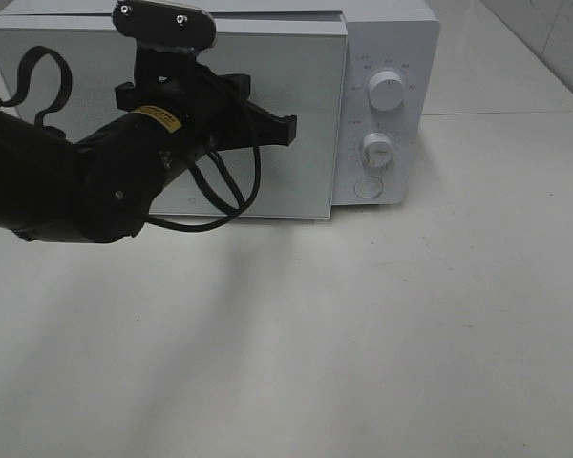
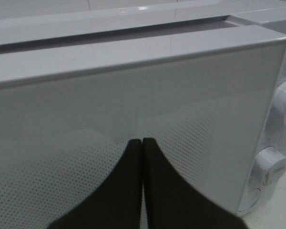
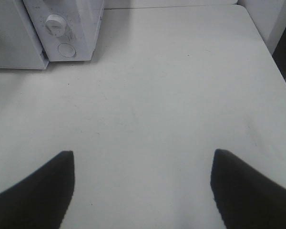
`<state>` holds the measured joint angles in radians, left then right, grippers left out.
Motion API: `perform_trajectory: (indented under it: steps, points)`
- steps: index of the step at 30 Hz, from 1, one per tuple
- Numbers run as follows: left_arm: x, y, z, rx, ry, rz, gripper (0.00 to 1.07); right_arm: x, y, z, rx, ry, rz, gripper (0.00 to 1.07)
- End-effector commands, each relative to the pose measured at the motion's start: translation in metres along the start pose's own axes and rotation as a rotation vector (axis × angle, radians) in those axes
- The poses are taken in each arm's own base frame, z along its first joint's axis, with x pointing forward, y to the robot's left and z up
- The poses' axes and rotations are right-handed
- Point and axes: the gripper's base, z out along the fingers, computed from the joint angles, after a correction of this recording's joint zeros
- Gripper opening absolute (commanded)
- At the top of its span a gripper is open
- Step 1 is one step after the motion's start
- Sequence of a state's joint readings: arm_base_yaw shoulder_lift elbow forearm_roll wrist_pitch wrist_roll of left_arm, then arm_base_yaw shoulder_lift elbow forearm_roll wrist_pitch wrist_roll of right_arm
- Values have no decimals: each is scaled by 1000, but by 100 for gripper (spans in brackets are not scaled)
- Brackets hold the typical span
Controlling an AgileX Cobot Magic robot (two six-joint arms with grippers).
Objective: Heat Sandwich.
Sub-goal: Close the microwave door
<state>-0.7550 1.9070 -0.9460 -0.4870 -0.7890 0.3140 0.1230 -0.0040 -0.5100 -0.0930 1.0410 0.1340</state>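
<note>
Microwave (image 1: 310,143) on matte white tabletop (image 1: 363,334)

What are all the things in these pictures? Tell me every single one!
microwave: one, white, at the back of the table
microwave door: one, pale grey with tiny dots, on the front of the microwave, left of the knobs
upper knob: one, white, on the microwave's right panel
lower knob: one, white, right under the upper knob
round button: one, white, below the lower knob
table: one, white, under everything
sandwich: none to be seen in any view
cable: one, black, looping off the left arm
left arm: one, black, reaching across in front of the door
left tool: one, black, shut, close in front of the door
right tool: one, black, open and empty, over bare table
</note>
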Motion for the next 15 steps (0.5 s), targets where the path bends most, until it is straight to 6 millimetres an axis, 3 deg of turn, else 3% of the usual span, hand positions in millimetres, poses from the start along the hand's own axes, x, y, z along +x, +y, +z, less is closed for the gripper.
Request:
perform_trajectory:
  steps: [1,15]
  points:
    - [-2,-3,9,-22,11,-3,0,2,0,-3,-1,-27,8,76]
    - [-7,-11,34,-23,2,16,0,2,0,-3,-1,-27,8,76]
